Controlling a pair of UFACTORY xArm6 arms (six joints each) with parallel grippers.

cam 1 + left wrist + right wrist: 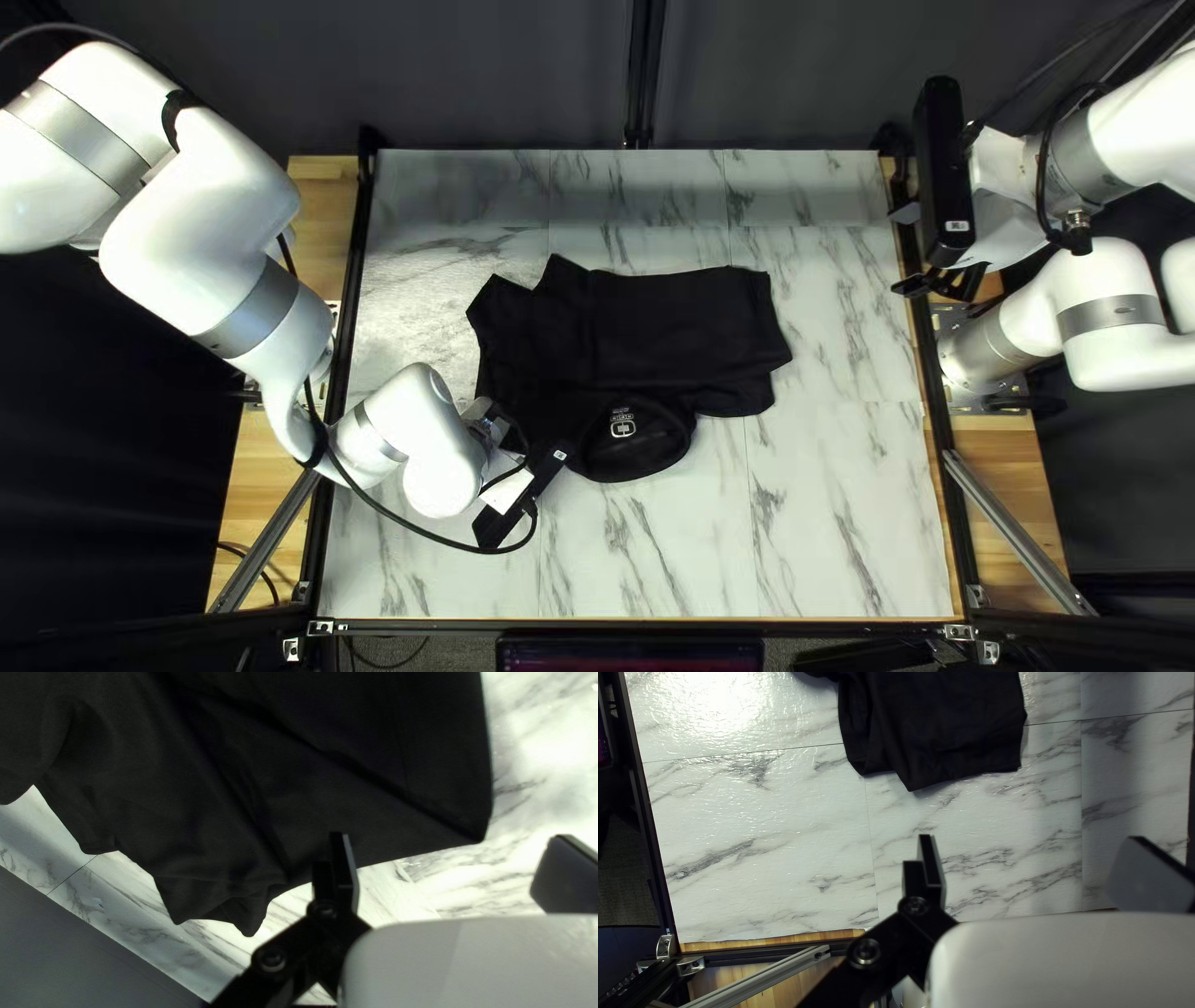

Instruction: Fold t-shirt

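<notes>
- Black shirt (672, 330) is lying across the middle of the table (847, 523), its collar (637, 476) facing the near edge, pale print (623, 426) showing within.
- Your left gripper (496, 429) is reaching to the shirt's left side; its fingers are standing wide apart, gripping nothing. You aren't getting a clear enough look to tell if one is touching cloth.
- Your right gripper (940, 284) is hanging by the right rail (927, 336), fingers also spread wide and holding nothing, well apart from the shirt.
- Bare marble-patterned surface is giving you room between the shirt and the right rail, and toward the near edge.
</notes>
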